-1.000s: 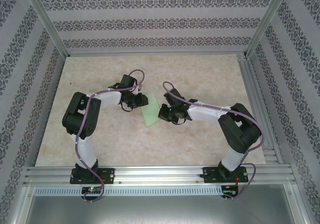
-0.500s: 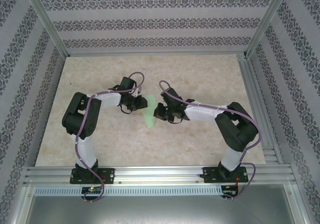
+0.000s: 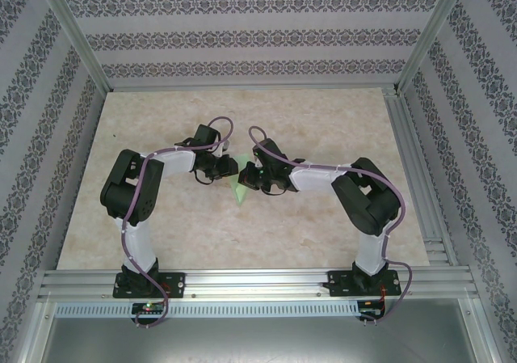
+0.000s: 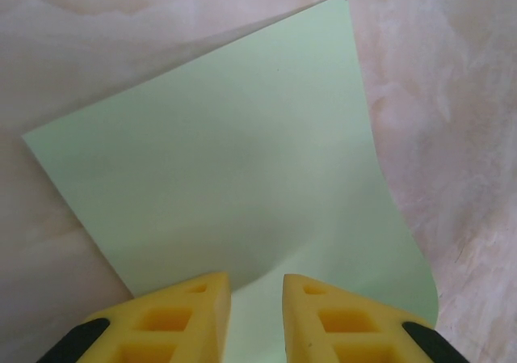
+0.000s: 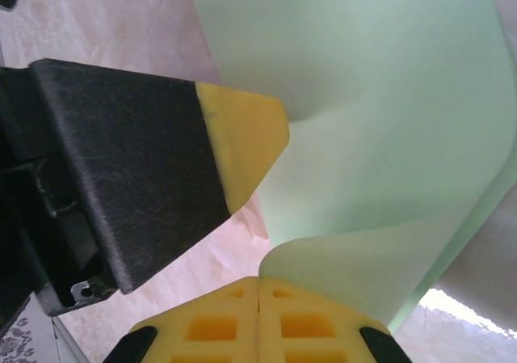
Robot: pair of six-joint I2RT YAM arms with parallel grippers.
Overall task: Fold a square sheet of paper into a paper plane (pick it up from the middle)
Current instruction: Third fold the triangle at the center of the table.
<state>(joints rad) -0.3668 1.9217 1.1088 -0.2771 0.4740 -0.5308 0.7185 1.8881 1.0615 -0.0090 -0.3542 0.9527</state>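
Patterned walls closed round the pale marbled worktop (image 3: 161, 234), and near its middle my left arm (image 3: 133, 193) and right arm (image 3: 367, 201) faced each other over the thin, pale mint-green square sheet of paper (image 3: 238, 187). My right jaws (image 5: 258, 286) were pressed together, clamped on one edge of the sheet, which rose from them in a loose curl and arched over toward the other side. My left jaws (image 4: 255, 286) stood a little apart with the sheet showing in the narrow gap. I could not tell whether they bore on it. Ahead of them the sheet lay mostly flat on the worktop, its right border lifted in a soft wave. I judged the step to be the first lengthwise fold, carrying one half across the other. To do it well I would have to bring the held edge squarely onto the opposite edge, corners matched, with the left jaws pinning the flat half. Only then should I flatten the curl into a crease. Paper this thin would likely buckle or skew under a sideways pull. By my count: one sheet, two arms, and two pairs of jaws, each with two yellow fingers (image 4: 178, 314).
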